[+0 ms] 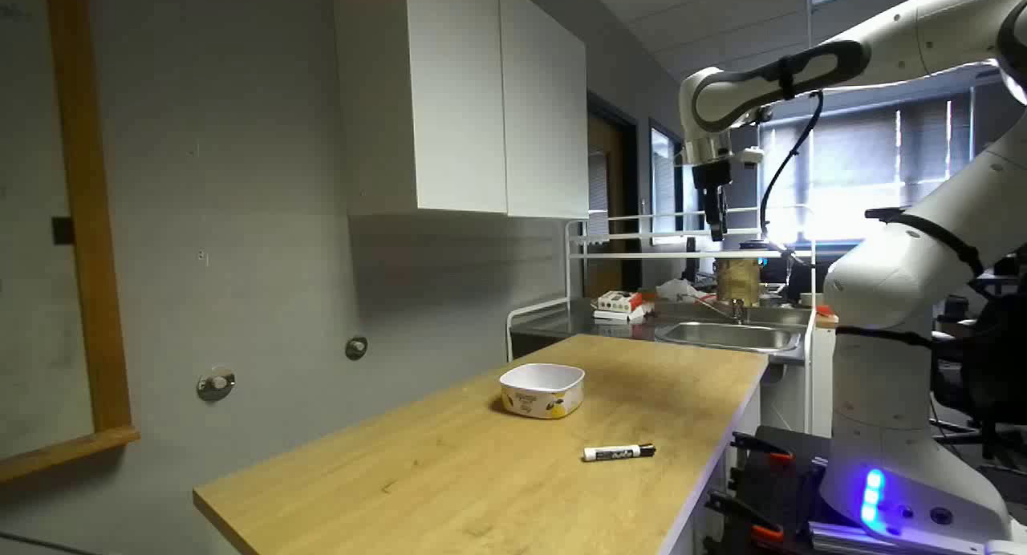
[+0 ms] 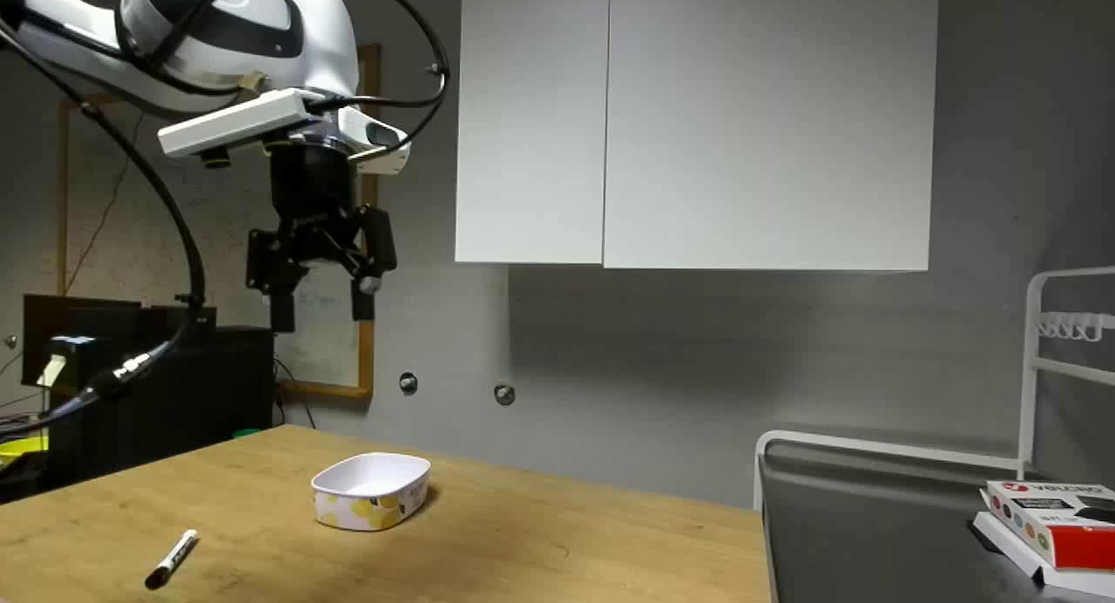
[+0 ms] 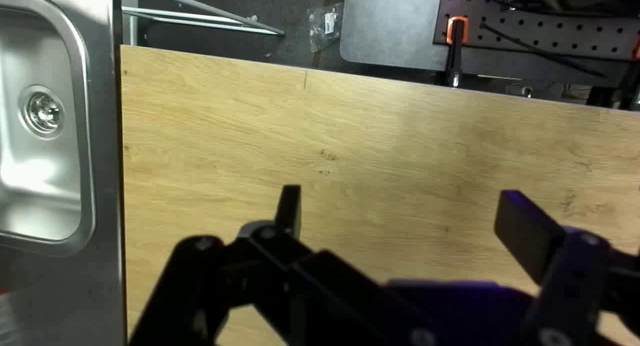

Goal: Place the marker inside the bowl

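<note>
Gripper spread wide, nothing in it, well above the tabletop. Marker lying flat on it in both exterior views, near the bowl but not touching, black end toward the robot base; neither in the wrist view, so needs re-aiming before going down. Should be light, stiff, hard to break; smooth round barrel, likely to roll if nudged. Take across mid-barrel, low, square to its length, without digging into the tabletop. As for the bowl, looks like thin plastic, might skid if bumped: lift above rim, lower in, don't drag. High up on the bowl side, wall cabinet; can't judge clearance, so keep the carry low and short. Past the tabletop's end, sink and counter with box. By the robot-side edge, clamps: keep away on approach.
</note>
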